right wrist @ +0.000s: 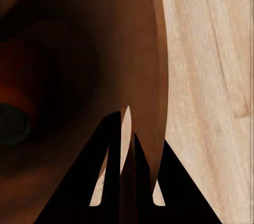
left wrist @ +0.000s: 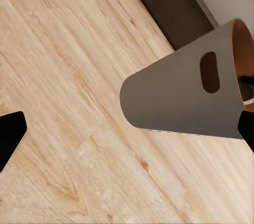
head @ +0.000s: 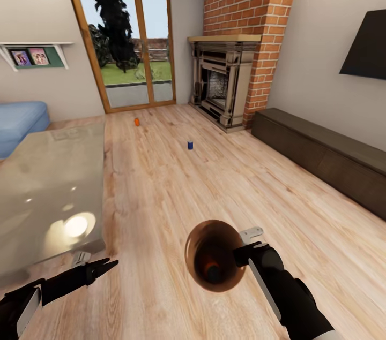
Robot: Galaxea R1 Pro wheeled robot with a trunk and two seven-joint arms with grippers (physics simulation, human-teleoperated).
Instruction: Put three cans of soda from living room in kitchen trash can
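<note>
I am in the living room. My right gripper (head: pixel 242 254) is shut on the rim of the tash can (head: pixel 213 255), held above the wood floor with its copper-brown mouth facing the head camera. In the right wrist view the fingers (right wrist: pixel 124 182) pinch the rim (right wrist: pixel 159 76), and an orange can of soda (right wrist: pixel 18 84) lies dimly deep inside. A blue can of soda (head: pixel 190 144) stands on the floor ahead. Another orange one (head: pixel 136 121) stands farther off, near the glass doors. My left gripper (head: pixel 109 266) is open and holds nothing, beside the bucket's grey outside (left wrist: pixel 180 97).
A long glass-topped low table (head: pixel 48 190) runs along the left, with the blue sofa (head: pixel 19 123) behind it. The brick fireplace (head: pixel 222 80) and a dark low cabinet (head: pixel 321 152) line the right wall. Open floor lies between me and the cans.
</note>
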